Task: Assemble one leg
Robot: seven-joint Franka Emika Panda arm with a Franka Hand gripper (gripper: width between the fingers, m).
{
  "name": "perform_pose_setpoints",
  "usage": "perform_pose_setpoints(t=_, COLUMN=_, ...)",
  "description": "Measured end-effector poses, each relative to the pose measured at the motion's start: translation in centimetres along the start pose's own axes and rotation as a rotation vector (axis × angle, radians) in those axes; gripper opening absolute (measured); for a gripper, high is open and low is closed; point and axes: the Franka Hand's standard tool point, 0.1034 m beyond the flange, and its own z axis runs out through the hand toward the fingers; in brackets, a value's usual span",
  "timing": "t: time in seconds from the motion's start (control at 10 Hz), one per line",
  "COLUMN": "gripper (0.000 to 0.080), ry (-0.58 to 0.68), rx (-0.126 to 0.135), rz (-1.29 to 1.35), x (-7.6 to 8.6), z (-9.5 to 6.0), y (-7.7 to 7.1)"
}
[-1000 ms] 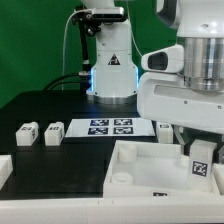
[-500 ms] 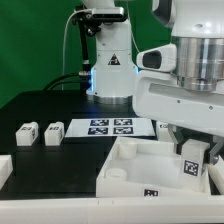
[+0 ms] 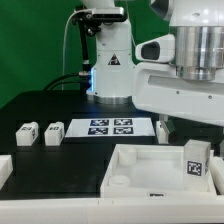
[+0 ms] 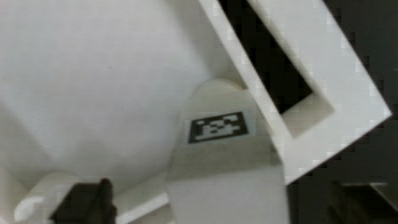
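A robotics lab — green backdrop (image 3: 40, 40), black table (image 3: 40, 105), marker board (image 3: 110, 126)

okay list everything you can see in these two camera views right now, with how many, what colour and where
leg: one, white with a black-and-white tag, standing in the tray part under the arm
loose legs: three, white, tagged, in a row on the table, two at the exterior view's left and one right of the marker board
tray part: one, white, raised rim, front of the table
marker board: one, white, four tags, flat on the table behind the tray part
table: one, black
pincer: one, dark fingertips either side of the leg in the wrist view; contact unclear
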Motion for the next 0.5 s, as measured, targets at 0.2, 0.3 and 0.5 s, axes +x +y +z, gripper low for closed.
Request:
perform_pose_setpoints(t=0.2, gripper=0.0646, ry=0.007, rx=0.018, rz=0.001, x=0.21, z=-1.26, y=-0.47)
perform_pose_setpoints(t=0.3, gripper=0.0646, ry=0.009, rx=0.021, rz=0.002, x=0.29, z=-1.43, y=-0.52)
perform_pose_setpoints(t=0.5, gripper=0.0649, ry=0.009, rx=0.018, rz=0.002, x=0.26, z=-1.25, y=-0.47)
